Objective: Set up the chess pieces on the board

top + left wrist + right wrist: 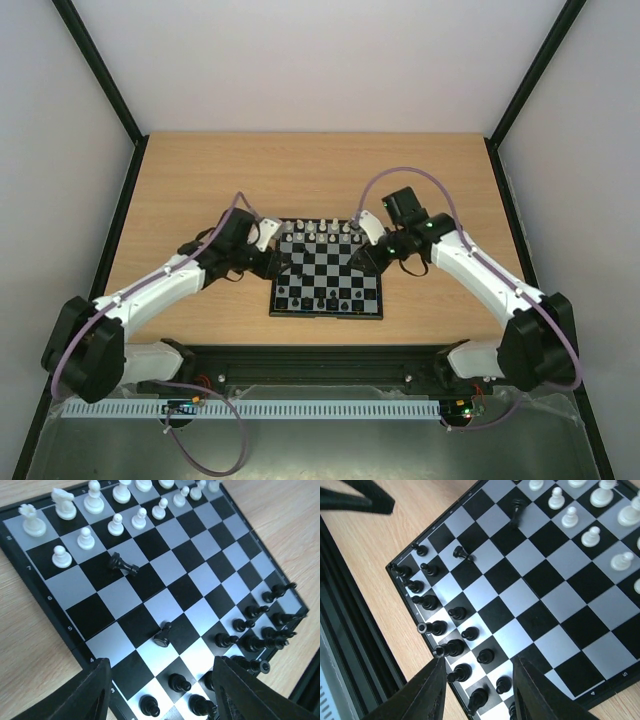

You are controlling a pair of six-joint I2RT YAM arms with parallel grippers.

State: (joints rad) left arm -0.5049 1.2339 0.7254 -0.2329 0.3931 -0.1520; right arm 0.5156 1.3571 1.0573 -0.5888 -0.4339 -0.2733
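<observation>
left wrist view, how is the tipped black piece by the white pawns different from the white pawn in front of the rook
The tipped black piece is dark; the white pawn is pale. The black piece lies on its side; the white pawn stands upright. The white pawn lines up with the other white pawns; the black piece lies apart from the other black pieces. Both rest on the chessboard.
</observation>
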